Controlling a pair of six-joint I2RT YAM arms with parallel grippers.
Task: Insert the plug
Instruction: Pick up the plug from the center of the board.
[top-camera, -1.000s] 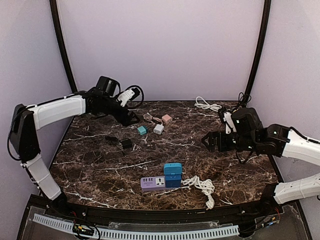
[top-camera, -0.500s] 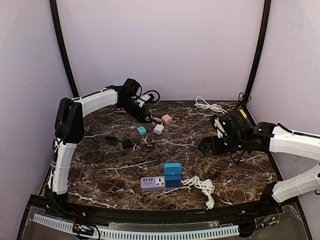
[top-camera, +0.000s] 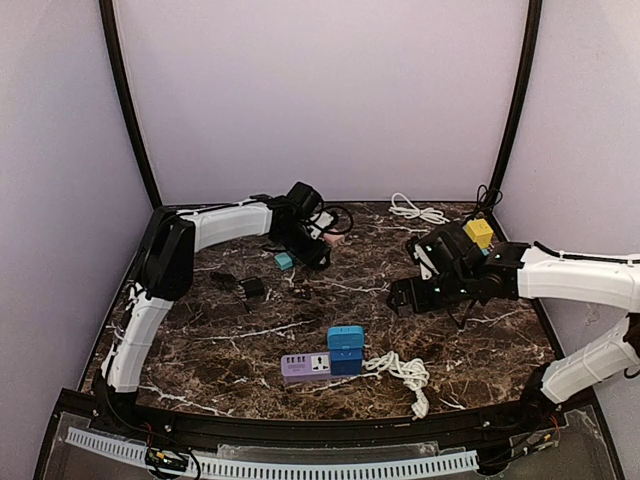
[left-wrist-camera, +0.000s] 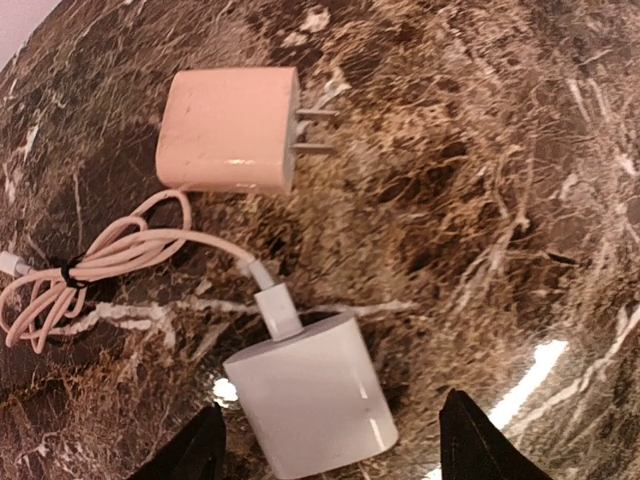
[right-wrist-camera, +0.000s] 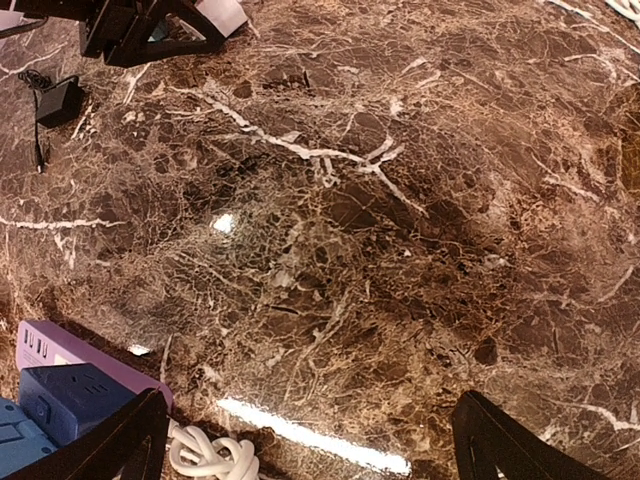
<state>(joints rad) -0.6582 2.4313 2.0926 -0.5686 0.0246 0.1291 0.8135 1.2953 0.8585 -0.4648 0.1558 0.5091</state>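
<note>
Marble table (top-camera: 200, 330): purple power strip (top-camera: 306, 367) near front edge. Right gripper (right-wrist-camera: 315, 450): wide open, empty. Left gripper (left-wrist-camera: 335, 445): jaws apart, straddling white charger (left-wrist-camera: 310, 395) at far centre; best centred squarely before closing, clear of its cable (left-wrist-camera: 275, 308)

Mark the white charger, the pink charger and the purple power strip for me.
white charger (left-wrist-camera: 315, 395): left wrist view, middle of its body.
pink charger (left-wrist-camera: 228, 130): left wrist view, middle of its body.
purple power strip (top-camera: 305, 367): top external view, its top face.
</note>
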